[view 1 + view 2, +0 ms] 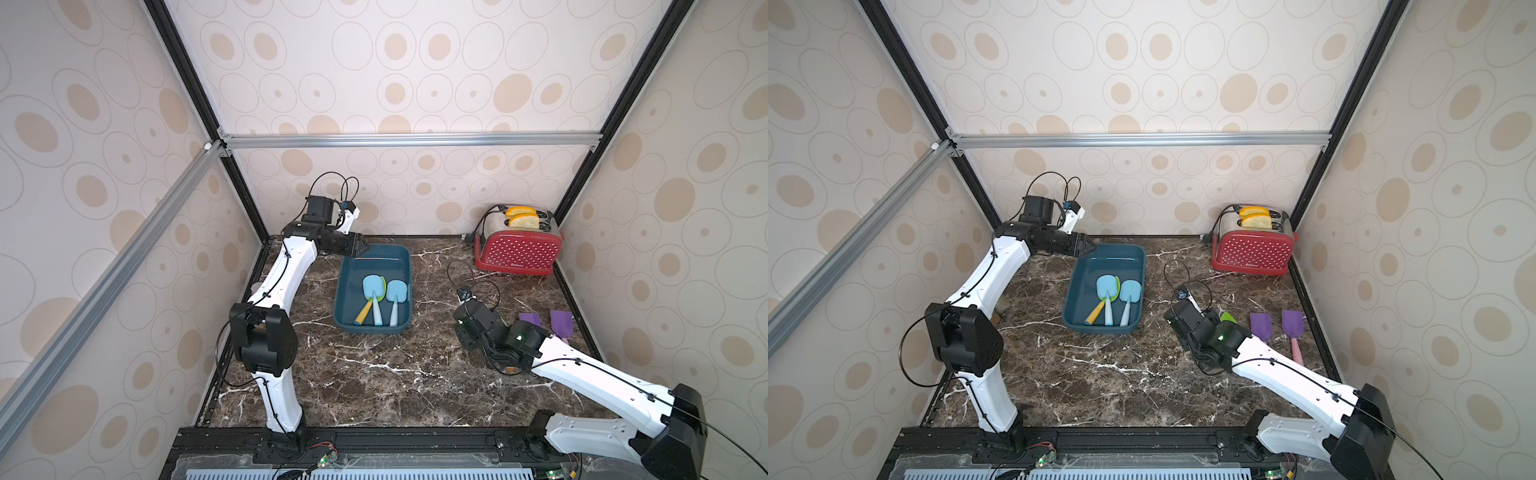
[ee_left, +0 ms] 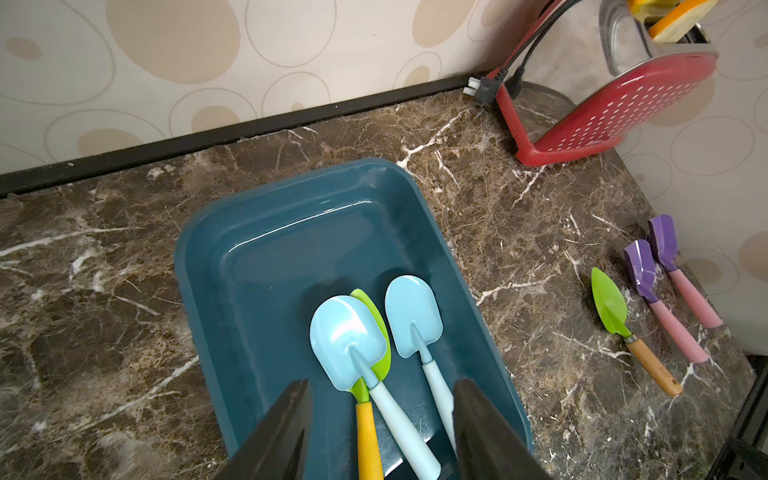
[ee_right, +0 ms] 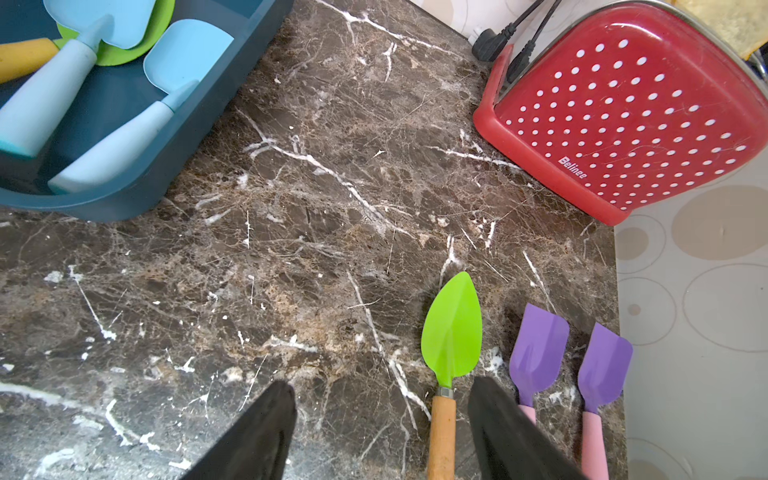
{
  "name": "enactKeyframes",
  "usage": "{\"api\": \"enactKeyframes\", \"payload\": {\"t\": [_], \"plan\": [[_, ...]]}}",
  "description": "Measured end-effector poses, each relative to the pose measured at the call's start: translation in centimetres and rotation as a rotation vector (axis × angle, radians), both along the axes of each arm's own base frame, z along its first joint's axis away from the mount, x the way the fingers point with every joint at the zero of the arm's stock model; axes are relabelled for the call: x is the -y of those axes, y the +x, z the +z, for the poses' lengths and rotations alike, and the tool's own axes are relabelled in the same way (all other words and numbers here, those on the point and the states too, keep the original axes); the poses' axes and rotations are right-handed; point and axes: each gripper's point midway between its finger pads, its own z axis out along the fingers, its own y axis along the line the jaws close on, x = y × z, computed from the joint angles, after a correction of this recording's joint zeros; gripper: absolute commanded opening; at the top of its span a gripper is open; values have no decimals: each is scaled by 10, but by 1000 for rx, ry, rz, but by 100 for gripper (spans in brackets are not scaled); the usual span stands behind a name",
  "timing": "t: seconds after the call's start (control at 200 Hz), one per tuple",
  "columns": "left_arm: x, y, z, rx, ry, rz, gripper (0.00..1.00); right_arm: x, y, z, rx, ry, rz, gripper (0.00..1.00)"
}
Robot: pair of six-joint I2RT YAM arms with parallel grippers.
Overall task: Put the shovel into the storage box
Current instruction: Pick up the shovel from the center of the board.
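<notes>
Storage box (image 3: 166, 166), teal and low-walled, lies well apart from the right gripper (image 3: 380, 384) and below the left gripper (image 2: 382, 382), whose jaws hang spread and empty over three shovels inside. The right jaws are spread too, hanging well above the green shovel (image 3: 451, 332) on the table. It probably handles light and stiff, slick at the glossy leaf-shaped blade; the round wooden handle (image 3: 441, 432) looks the surest hold.
</notes>
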Motion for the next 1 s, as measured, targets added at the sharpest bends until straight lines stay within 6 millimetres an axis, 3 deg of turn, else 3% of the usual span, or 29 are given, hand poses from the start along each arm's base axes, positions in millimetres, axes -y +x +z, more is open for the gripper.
{"api": "enactKeyframes", "payload": {"t": [0.155, 0.391, 0.656, 0.846, 0.997], "plan": [[-1, -5, -20, -48, 2, 8, 59, 10, 8, 0, -1, 13, -42, 73], [2, -14, -42, -86, -45, 24, 60, 59, 26, -18, -56, 66, -202, 73], [9, -20, -28, -35, -137, 33, 61, 82, 37, -45, -152, 127, -287, 73], [12, -27, -18, -1, -172, 24, 62, 96, 38, -84, -257, 163, -363, 71], [13, -33, -22, -6, -184, 17, 62, 107, 30, -112, -329, 209, -436, 70]]}}
